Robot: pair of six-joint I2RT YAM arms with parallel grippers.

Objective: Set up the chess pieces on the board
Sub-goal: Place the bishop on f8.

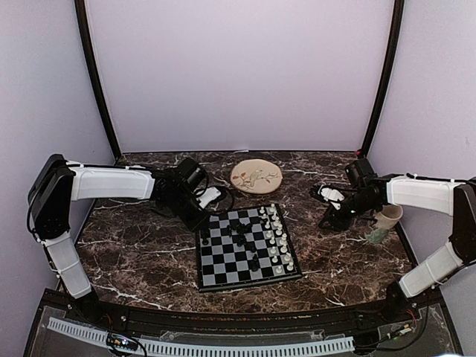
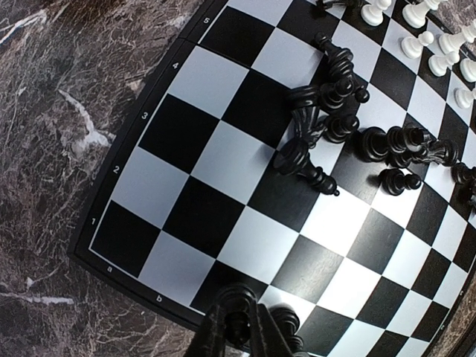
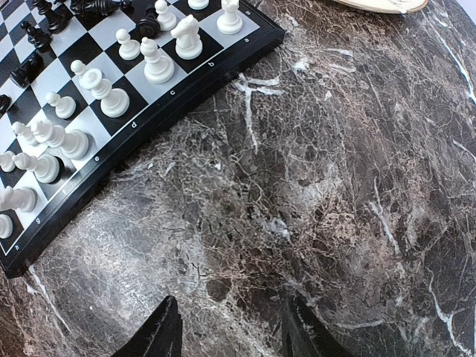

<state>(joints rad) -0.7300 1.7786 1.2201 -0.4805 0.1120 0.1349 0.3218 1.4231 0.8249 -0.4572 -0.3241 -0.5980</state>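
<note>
Left gripper point(image 2: 239, 297), nearly shut on a black piece point(image 2: 236, 325) at the edge of the board point(image 2: 111, 216), could topple it by a tilted release or scatter the fallen black heap point(image 2: 327, 111) mid-board; right gripper point(image 3: 232, 312) hangs open, empty, over the table point(image 3: 357, 186).

Glossy plastic chess pieces point(image 3: 186, 37), smooth board point(image 2: 223, 160), polished marbled table point(image 3: 335, 186)

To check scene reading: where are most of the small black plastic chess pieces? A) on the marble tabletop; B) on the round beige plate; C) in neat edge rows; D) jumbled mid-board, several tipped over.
D: the small black plastic chess pieces mostly lie heaped, several tipped over, around the middle of the checkered chessboard.
</note>
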